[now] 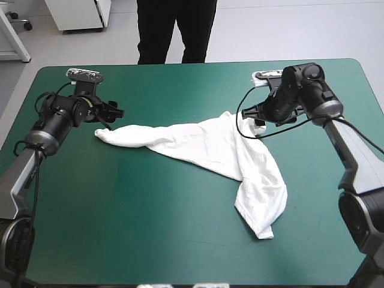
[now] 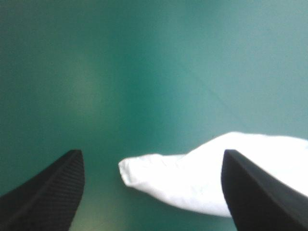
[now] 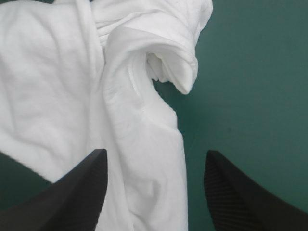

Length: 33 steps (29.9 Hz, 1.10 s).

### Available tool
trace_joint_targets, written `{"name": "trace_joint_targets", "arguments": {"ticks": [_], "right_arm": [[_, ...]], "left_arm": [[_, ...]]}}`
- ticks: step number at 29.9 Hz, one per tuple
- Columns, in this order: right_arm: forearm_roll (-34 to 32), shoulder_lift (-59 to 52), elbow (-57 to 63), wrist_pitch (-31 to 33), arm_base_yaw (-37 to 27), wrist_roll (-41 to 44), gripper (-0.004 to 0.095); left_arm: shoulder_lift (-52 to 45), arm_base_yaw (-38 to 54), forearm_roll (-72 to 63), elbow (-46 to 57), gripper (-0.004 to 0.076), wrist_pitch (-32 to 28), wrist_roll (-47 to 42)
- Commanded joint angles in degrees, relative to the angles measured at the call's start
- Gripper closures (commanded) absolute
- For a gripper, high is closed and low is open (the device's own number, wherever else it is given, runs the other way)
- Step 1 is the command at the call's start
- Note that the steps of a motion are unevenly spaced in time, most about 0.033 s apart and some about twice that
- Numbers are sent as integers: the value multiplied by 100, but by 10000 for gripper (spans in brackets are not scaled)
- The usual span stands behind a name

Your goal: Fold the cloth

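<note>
T-shirt (image 1: 207, 147) on table (image 1: 150, 228), left pincer (image 1: 113, 114) at left tip — right pincer (image 1: 255, 114) over bunch

Soft white cloth T-shirt (image 1: 210, 144), matt and creased, smooth matt teal-green bench cover (image 1: 150, 204), right gripper (image 3: 155, 152) fingers (image 3: 79, 192) black, finely ribbed, dull.

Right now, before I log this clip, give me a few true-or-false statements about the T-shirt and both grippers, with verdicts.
1. The T-shirt is a neat folded bundle. False: it lies in a long, twisted, bent strip.
2. The left gripper is open, with one end of the T-shirt showing between its fingers. True.
3. The right gripper is shut on the T-shirt. False: its fingers stand apart over the cloth.
4. The whole T-shirt rests on the table. True.
</note>
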Motion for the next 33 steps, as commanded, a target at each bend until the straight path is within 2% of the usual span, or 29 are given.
{"name": "trace_joint_targets", "arguments": {"ticks": [1, 4, 11, 21, 33], "right_arm": [[173, -848, -176, 122, -31, -72, 345], [173, -1267, -141, 165, -31, -72, 345], [162, -1713, -114, 165, -31, -52, 345], [246, -1746, -114, 165, -31, -52, 345], [484, -1746, -114, 165, -31, -90, 345]], "left_arm": [[-408, -1, 128, -196, 161, 306, -44], [-372, -1, 128, -196, 163, 560, -72], [63, 264, 62, -196, 199, 627, -459], [765, 452, -109, -247, 199, 199, -425], [1637, 452, -622, -422, 212, 351, -229]]}}
